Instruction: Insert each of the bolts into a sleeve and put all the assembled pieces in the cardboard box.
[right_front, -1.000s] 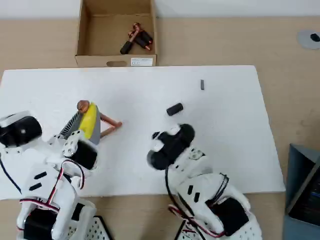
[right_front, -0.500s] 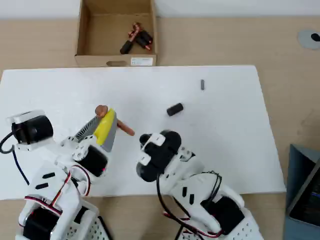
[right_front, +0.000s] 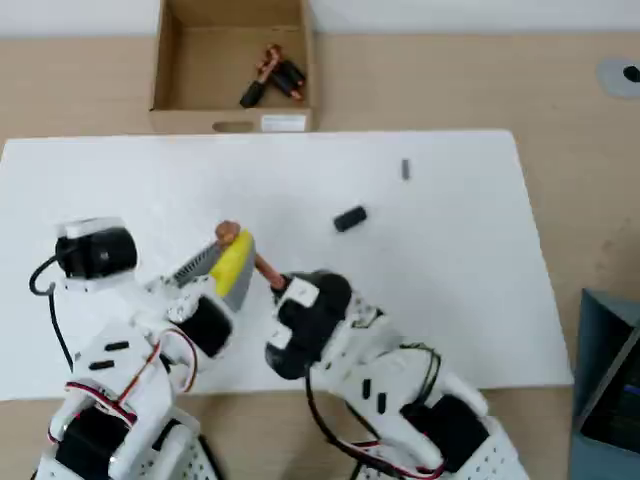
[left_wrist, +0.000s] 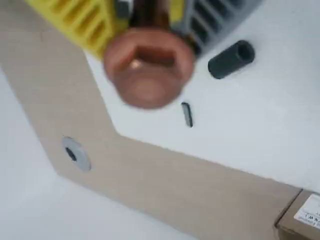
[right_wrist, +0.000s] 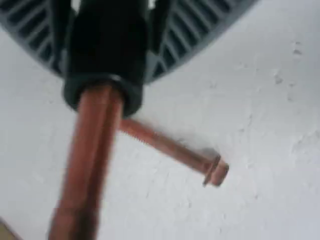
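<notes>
Over the white mat (right_front: 450, 300), between the arms, we see the left gripper (right_front: 232, 262) clenched on a copper bolt (left_wrist: 149, 65) just under its head. The right gripper (right_wrist: 107, 22) clamps a black sleeve (right_wrist: 102, 80). They face each other so shaft meets bore, we judge. The shaft tip sits in the sleeve mouth, outside both jaws. A second bolt (right_wrist: 172, 150) lies on the mat.

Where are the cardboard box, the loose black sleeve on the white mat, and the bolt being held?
cardboard box (right_front: 205, 60), high view, bare floor inside.
loose black sleeve (right_front: 349, 218), high view, its middle.
held bolt (left_wrist: 149, 70), left wrist view, its head.
</notes>
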